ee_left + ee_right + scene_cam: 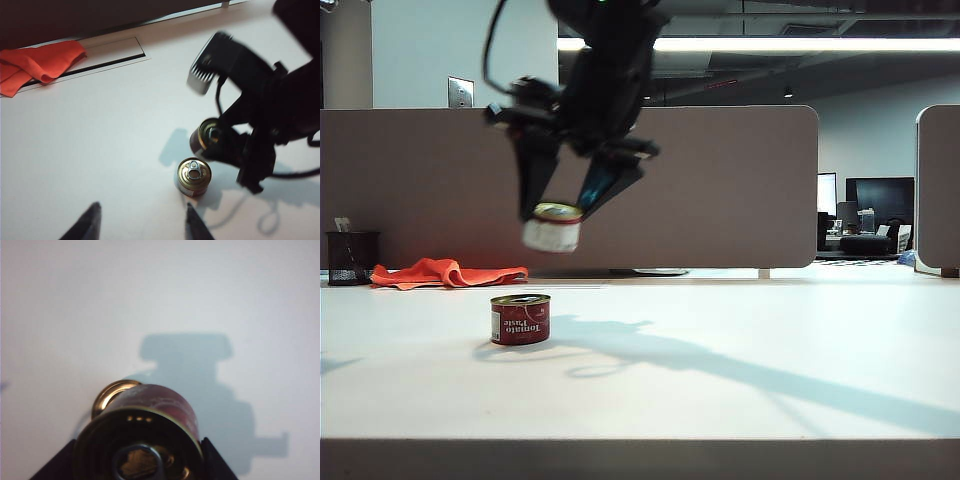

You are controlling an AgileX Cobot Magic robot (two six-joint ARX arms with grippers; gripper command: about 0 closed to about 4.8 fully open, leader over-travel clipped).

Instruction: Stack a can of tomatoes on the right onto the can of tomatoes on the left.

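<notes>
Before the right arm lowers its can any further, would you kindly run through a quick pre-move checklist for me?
1. Carried can gripped by right gripper: ok, held between the fingers above the table.
2. Target can upright with lid up: ok, pull tab visible in the left wrist view.
3. Carried can centred over target: not ok, it sits slightly to the right of it in the exterior view.
4. Carried can level: not ok, it looks tilted.
5. Left gripper clear of target: ok, fingers open and apart from it.
6. Orange cloth out of the way: ok, far back.
</notes>
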